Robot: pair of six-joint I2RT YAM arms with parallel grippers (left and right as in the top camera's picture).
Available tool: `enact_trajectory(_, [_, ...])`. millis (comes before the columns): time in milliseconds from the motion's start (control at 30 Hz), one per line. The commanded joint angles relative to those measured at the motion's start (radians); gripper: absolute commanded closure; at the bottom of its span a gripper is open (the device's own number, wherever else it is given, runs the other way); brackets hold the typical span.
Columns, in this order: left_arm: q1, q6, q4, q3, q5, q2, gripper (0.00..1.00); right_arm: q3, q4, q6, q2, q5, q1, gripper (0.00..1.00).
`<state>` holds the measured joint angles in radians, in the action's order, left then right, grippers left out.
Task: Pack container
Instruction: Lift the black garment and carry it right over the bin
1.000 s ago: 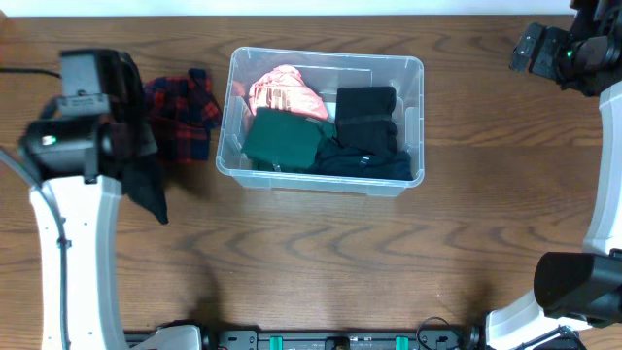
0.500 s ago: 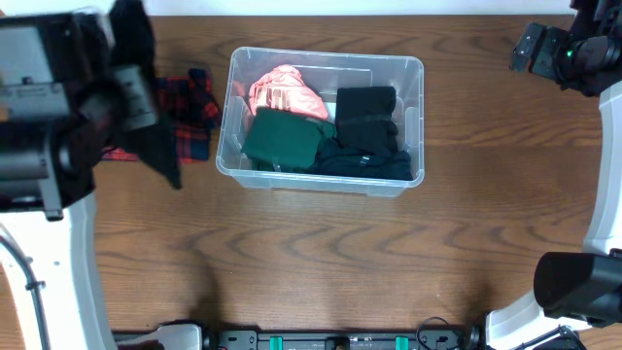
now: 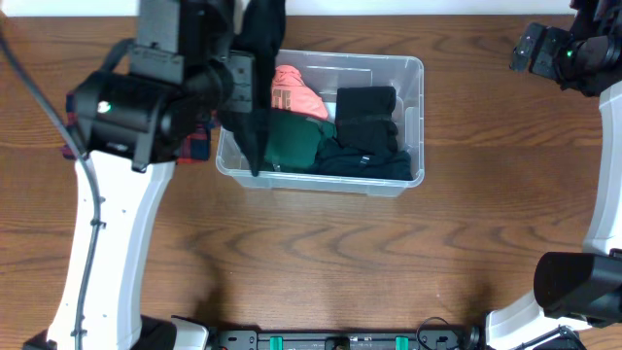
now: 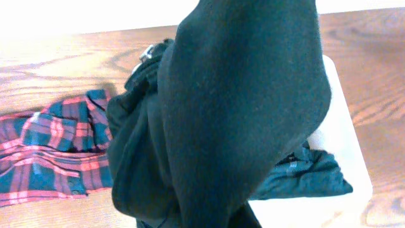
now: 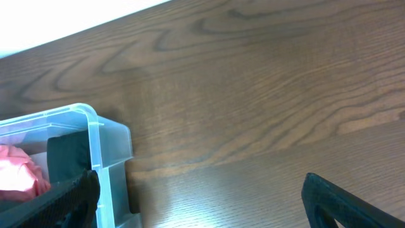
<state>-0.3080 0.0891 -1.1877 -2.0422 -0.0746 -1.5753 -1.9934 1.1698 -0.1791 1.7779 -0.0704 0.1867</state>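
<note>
Left gripper (image 3: 243, 70) swung right, now above container (image 3: 420, 66), dark garment (image 3: 257, 107) dangling

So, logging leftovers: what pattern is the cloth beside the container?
Red-and-navy plaid cloth, left wrist view.

We take the green folded garment (image 3: 299, 144) as reference. Pink garment (image 3: 293, 91) sits touching it on the far side. Black folded piece (image 3: 366, 115) is just right of it, and the navy garment (image 3: 367, 161) is right of it on the near side, touching. A dark garment (image 3: 257, 70) hangs draped over its left edge (contact unclear). Red plaid shirt (image 4: 50, 158) lies left of it, flat on the wooden table (image 3: 389, 253).
</note>
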Motion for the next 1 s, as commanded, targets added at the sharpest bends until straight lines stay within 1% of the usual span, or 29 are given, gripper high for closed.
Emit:
enact_trajectory(0, [-0.023,-0.013,0.026,-0.040,0.042,0.006,0.94,0.005,0.001,-0.010,0.001,0.003,-0.004,0.01])
enact_trajectory(100, [-0.026,-0.002,0.034,-0.045,0.048,0.007,0.94,0.005,0.001,-0.010,0.001,0.003,-0.004,0.01])
enact_trajectory(233, [-0.026,0.018,0.019,-0.060,0.102,0.007,0.94,0.005,0.001,-0.010,0.001,0.003,-0.004,0.01])
enact_trajectory(367, [-0.026,0.021,-0.032,-0.060,0.140,0.007,0.94,0.005,0.001,-0.010,0.001,0.003,-0.004,0.01])
enact_trajectory(600, [-0.026,0.012,-0.127,-0.060,0.143,0.007,0.94,0.005,0.001,-0.010,0.001,0.003,-0.004,0.01])
enact_trajectory(967, [-0.026,-0.003,-0.230,-0.064,0.143,0.007,0.94,0.005,0.001,-0.010,0.001,0.003,-0.004,0.01])
